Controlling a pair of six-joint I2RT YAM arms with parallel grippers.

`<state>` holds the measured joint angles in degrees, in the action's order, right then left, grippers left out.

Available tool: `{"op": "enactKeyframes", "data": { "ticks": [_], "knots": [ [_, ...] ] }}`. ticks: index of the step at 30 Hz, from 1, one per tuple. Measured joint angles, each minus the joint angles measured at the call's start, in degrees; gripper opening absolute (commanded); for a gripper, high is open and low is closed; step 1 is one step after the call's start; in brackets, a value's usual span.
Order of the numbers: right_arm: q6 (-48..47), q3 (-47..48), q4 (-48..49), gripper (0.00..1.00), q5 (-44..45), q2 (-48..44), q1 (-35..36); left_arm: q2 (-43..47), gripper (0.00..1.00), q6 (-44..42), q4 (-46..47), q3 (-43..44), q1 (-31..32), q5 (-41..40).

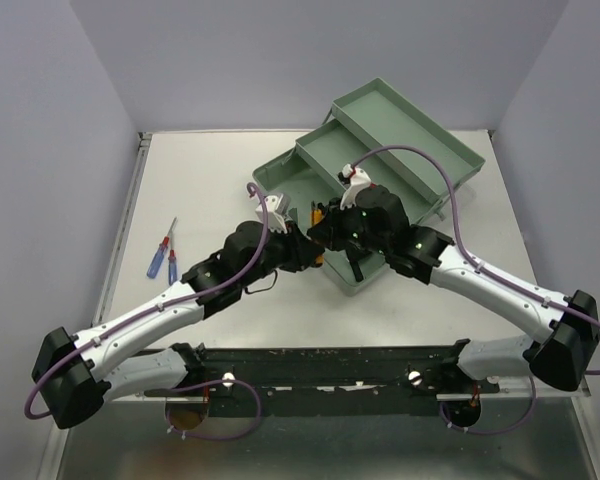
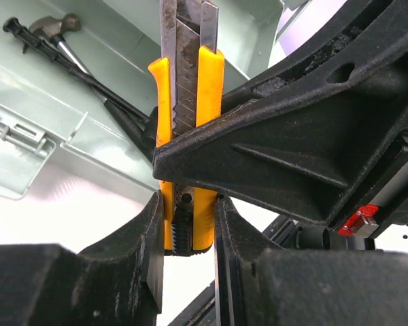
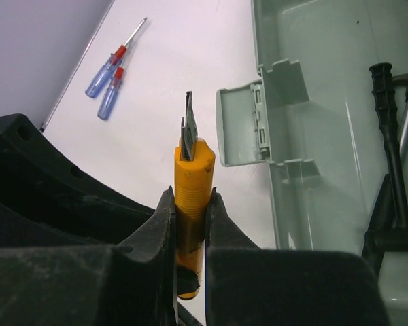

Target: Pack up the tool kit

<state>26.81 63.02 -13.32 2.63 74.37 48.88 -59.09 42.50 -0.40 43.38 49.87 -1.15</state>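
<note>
A yellow utility knife with its blade out is held over the front edge of the open green toolbox. My left gripper is shut on the knife's tail end, seen in the left wrist view between my fingers. My right gripper is shut on the knife's body, fingers on both sides. The right gripper's finger crosses in front of the knife in the left wrist view. A hammer and black-handled tools lie inside the toolbox.
Two blue-handled screwdrivers lie on the white table at the left, also in the right wrist view. The toolbox lid and tray stand open at the back. Its latch hangs at the front wall. A black rail runs along the near edge.
</note>
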Motion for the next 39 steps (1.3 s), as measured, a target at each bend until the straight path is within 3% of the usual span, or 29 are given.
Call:
{"op": "enactKeyframes", "data": {
  "ticks": [2, 4, 5, 10, 14, 23, 31, 33, 36, 39],
  "knots": [
    [-0.52, 0.59, 0.02, 0.01, 0.70, -0.02, 0.02, -0.31, 0.70, -0.94, -0.11, 0.83, -0.22, -0.02],
    [-1.55, 1.31, -0.09, 0.01, 1.01, -0.02, 0.07, -0.31, 0.94, -2.14, -0.33, 1.27, -0.44, -0.02],
    [-2.80, 1.73, -0.07, 0.01, 2.01, 0.00, 0.07, -0.20, 0.99, -3.02, -0.96, 1.66, -0.39, 0.39],
    [-12.94, 6.93, -3.98, 0.01, 10.78, 0.24, -1.14, 2.56, 0.99, -6.93, -6.14, 4.37, 0.09, -0.39],
    [-22.40, 19.65, -11.04, 0.01, 19.41, 4.66, -2.82, 6.86, 0.99, -13.20, -13.73, 8.37, -3.63, -2.29],
    [-40.57, 37.40, -17.70, 0.01, 26.84, 19.82, -9.18, 7.98, 0.99, -23.54, -30.47, 13.73, -33.97, -2.89],
    [-52.13, 48.63, -18.60, 0.03, 30.14, 36.68, -11.91, -1.20, 0.99, -27.41, -35.76, 12.39, -45.35, -2.25],
    [-53.70, 49.44, -18.62, 0.08, 30.51, 39.19, -12.39, -1.70, 0.99, -27.91, -35.87, 10.78, -45.90, -2.27],
    [-54.75, 49.94, -19.19, 0.30, 30.58, 41.31, -13.22, -2.21, 0.99, -28.96, -36.00, 9.84, -46.29, -2.60],
    [-54.42, 50.47, -19.69, 0.40, 30.25, 42.01, -14.25, -2.89, 0.99, -29.70, -35.91, 9.77, -46.53, -3.17]
  ]
}}
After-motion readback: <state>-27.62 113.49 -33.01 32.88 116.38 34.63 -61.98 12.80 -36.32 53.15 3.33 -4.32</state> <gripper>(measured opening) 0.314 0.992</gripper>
